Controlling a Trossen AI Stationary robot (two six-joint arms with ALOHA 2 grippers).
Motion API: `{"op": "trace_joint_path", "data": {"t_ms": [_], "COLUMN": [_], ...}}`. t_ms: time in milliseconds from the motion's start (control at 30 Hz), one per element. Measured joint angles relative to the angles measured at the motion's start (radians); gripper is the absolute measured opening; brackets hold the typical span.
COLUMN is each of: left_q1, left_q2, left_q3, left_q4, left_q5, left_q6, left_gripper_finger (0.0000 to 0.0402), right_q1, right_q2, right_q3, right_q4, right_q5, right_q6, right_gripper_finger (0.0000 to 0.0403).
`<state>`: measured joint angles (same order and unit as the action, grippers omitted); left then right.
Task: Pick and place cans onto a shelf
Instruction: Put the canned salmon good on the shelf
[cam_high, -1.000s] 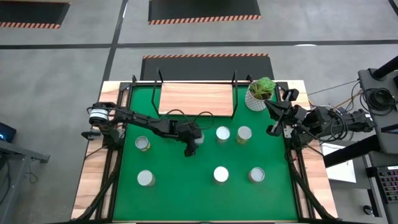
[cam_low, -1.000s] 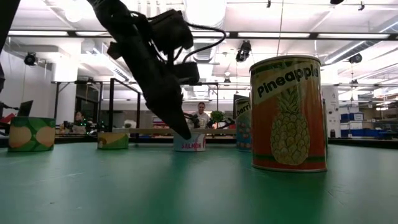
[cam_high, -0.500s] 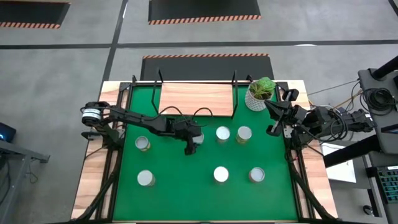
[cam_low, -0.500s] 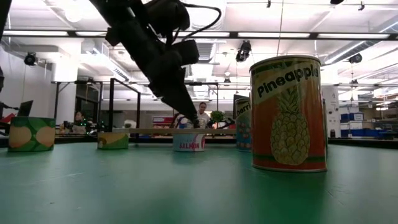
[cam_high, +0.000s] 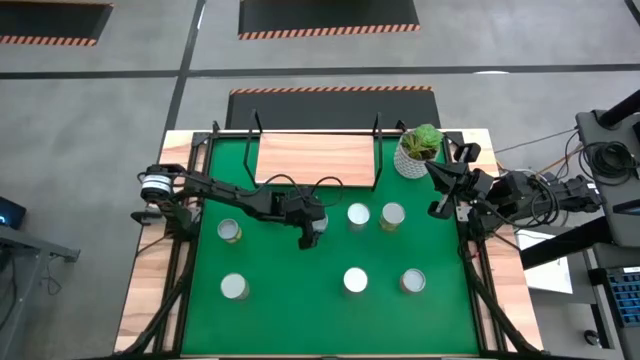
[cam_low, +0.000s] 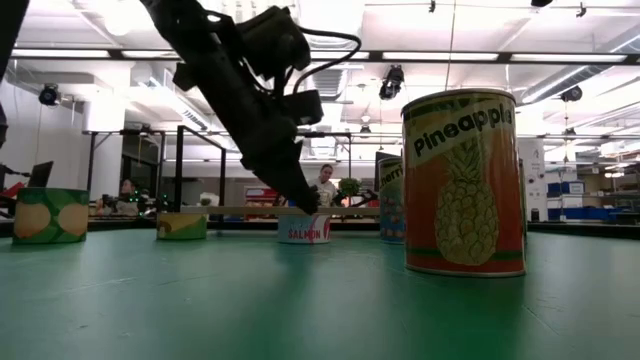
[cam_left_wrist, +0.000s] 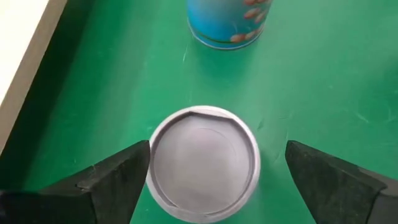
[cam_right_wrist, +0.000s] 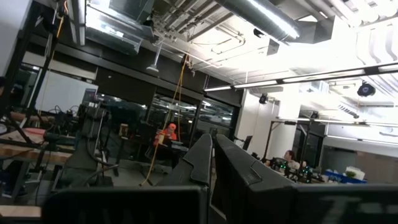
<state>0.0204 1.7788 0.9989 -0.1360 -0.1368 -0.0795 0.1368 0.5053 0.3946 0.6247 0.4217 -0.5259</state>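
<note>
My left gripper (cam_left_wrist: 210, 177) is open and hangs just above a low flat can with a silver top (cam_left_wrist: 202, 163). Its two fingers stand on either side of the can without touching it. In the low view this can (cam_low: 305, 229) has a salmon label and stands on the green mat under the gripper (cam_low: 305, 203). The gripper (cam_high: 308, 230) is at mid-table in the high view. A blue can (cam_left_wrist: 229, 22) stands beyond. The light-wood shelf (cam_high: 318, 158) stands at the far edge with nothing on it. My right gripper (cam_right_wrist: 212, 163) is shut and parked at the table's right edge (cam_high: 440, 192).
Other cans stand upright on the mat: two at the left (cam_high: 230, 231) (cam_high: 234, 287), two in the middle (cam_high: 358, 214) (cam_high: 392, 215) and two nearer the front (cam_high: 355, 281) (cam_high: 413, 281). A tall pineapple can (cam_low: 465, 180) fills the low view's right. A potted plant (cam_high: 418, 148) stands beside the shelf.
My left gripper has barely moved and still hangs just over the salmon can. The can has stayed where it was.
</note>
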Motion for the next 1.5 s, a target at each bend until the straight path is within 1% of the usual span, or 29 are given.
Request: {"op": "trace_joint_path", "data": {"t_ms": [200,533,667,767,1000,1067,1133,1200,1267,1333,1400,1500], "left_q1": [0.008,0.041,0.042,0.04,0.039,0.037,0.036,0.037,0.05,0.081,0.125,0.213], "left_q2": [0.01,0.037,0.054,0.064,0.06,0.037,-0.002,-0.057,-0.125,-0.19,-0.238,-0.272], "left_q3": [-0.003,-0.005,-0.005,-0.005,-0.005,-0.005,0.007,0.019,0.021,0.016,0.005,-0.008], "left_q4": [0.005,0.005,0.03,0.037,0.028,-0.006,-0.081,-0.164,-0.204,-0.21,-0.218,-0.228], "left_q5": [-0.013,-0.003,-0.003,-0.003,-0.002,0.005,0.02,0.019,0.02,0.016,-0.018,-0.08], "left_q6": [0.009,0.018,0.016,0.024,0.042,0.043,0.062,0.099,0.143,0.182,0.196,0.154], "left_gripper_finger": [0.0357,0.0357,0.0351,0.0338,0.0282,0.0274,0.0275,0.0284,0.0293,0.0297,0.0297,0.0294], "right_q1": [0.0,0.0,0.0,0.0,0.0,0.0,0.0,0.0,0.0,0.0,0.0,0.0], "right_q2": [0.0,0.0,0.0,0.0,0.0,0.0,0.0,0.0,0.0,0.0,0.001,0.001], "right_q3": [0.0,0.0,0.0,0.0,0.0,0.0,0.0,0.0,0.0,0.0,0.0,0.0], "right_q4": [0.0,-0.014,-0.014,-0.018,-0.023,-0.023,-0.023,-0.023,-0.023,-0.023,-0.023,-0.022], "right_q5": [0.0,0.0,0.0,0.0,0.0,0.0,0.0,0.0,0.0,0.0,0.0,0.0], "right_q6": [-0.004,0.012,-0.002,-0.005,0.018,0.018,0.018,0.017,0.013,0.012,0.016,0.021], "right_gripper_finger": [0.0011,0.0011,0.0011,0.0011,0.0011,0.0011,0.0011,0.0011,0.0011,0.0011,0.0011,0.0011]}}
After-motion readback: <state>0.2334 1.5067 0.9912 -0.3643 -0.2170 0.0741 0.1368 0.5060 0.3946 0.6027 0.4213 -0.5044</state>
